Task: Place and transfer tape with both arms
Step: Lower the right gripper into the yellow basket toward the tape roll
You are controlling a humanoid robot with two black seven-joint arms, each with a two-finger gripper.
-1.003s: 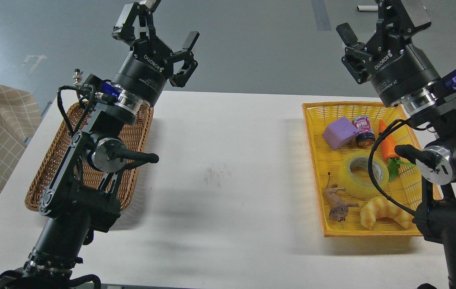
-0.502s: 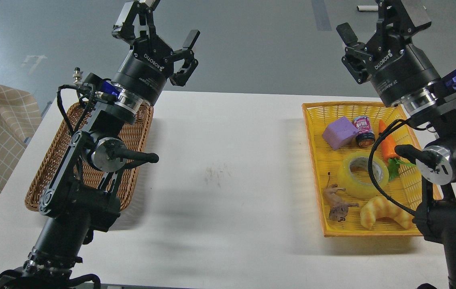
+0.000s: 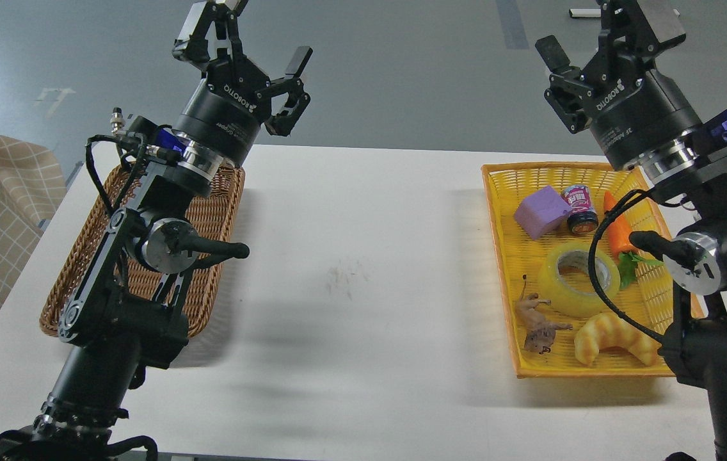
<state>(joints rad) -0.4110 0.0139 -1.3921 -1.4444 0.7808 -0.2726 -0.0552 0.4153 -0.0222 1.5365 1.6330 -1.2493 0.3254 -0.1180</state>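
Glossy yellow translucent roll of packing tape (image 3: 573,279) is lying flat in our yellow plastic woven basket (image 3: 504,269) on the right side of the white table (image 3: 351,269), grey-white core hole facing up, so its axis runs pretty much vertical. Around it: a purple foam block (image 3: 542,212), a small dark can (image 3: 580,208), a toy carrot (image 3: 617,230), a brown animal figure (image 3: 537,324) and a striped croissant toy (image 3: 613,340) just beside the roll's near edge. Our left black two-finger gripper (image 3: 251,38) is up in the air over the brown wicker basket (image 3: 130,275), fingers spread, holding nothing. Our right black gripper (image 3: 603,35) is raised above the yellow basket's far end, fingers also apart and empty.
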